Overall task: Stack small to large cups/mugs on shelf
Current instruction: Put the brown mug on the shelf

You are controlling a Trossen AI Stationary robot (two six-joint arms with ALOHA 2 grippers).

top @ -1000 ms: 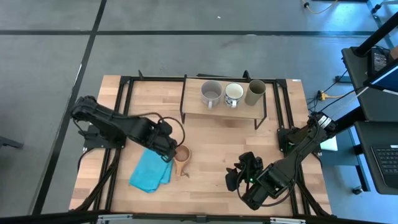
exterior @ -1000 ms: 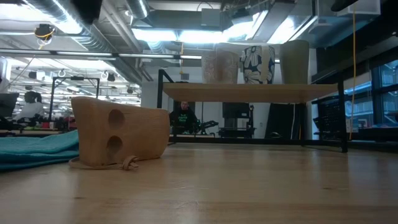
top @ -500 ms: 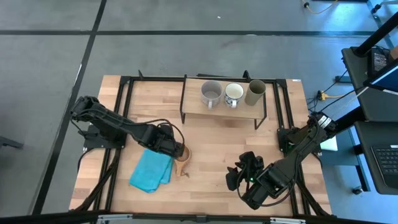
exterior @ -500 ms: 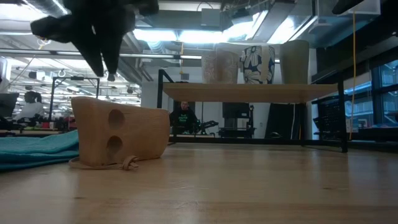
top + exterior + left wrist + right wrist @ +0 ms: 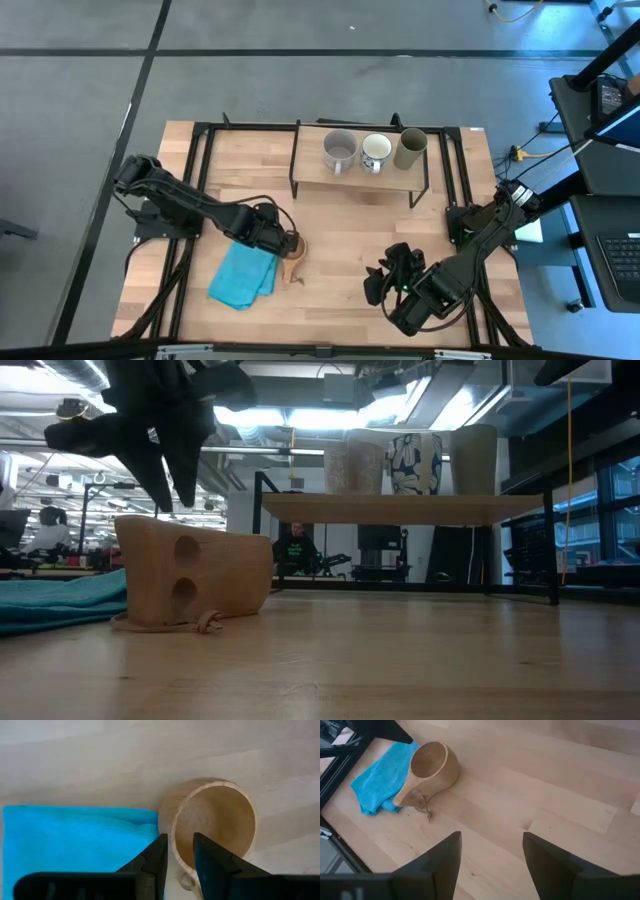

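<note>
- The blue cloth (image 5: 243,275) lies on the table's left part, just beside the wooden cup.
- The left gripper (image 5: 176,851) hangs above the wooden cup (image 5: 294,248), fingers slightly parted astride its near rim, gripping nothing.
- The shelf (image 5: 308,170) carries a grey mug (image 5: 339,150), white mug (image 5: 376,151) and olive tumbler (image 5: 411,148) in a row.
- The right gripper (image 5: 491,851) waits half open and empty over the table's right part.

Grey floor (image 5: 80,90), bright ceiling lights (image 5: 250,415), exposed ducts (image 5: 130,420)

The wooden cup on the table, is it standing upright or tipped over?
Upright: the wooden cup shows its open, empty mouth upward, its base on the table.
</note>
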